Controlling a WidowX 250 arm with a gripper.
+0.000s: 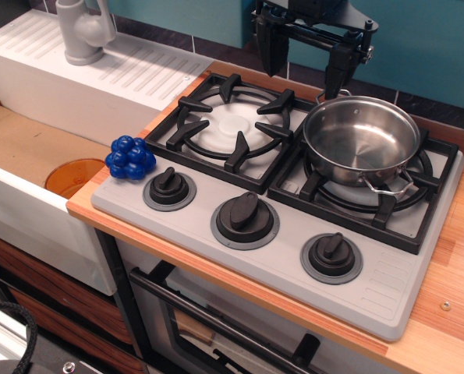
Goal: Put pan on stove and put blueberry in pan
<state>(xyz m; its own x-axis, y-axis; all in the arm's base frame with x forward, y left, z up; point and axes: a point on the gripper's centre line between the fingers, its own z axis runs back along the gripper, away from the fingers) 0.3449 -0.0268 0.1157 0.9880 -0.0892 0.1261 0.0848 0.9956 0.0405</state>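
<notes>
Since the stove (216,257) already has the pan (362,140) seated on its right-hand burner grate, half the job can be called done, pretty much. Nothing is seen inside the pan yet. The gripper (303,56) is parked up above the back of the cooktop, its fingers spread apart with nothing held. The blueberry (130,158) is left sitting at the stove's left edge, by the leftmost knob (169,187), so that's what remains to be moved.

No readable text, label or number anywhere.
</notes>
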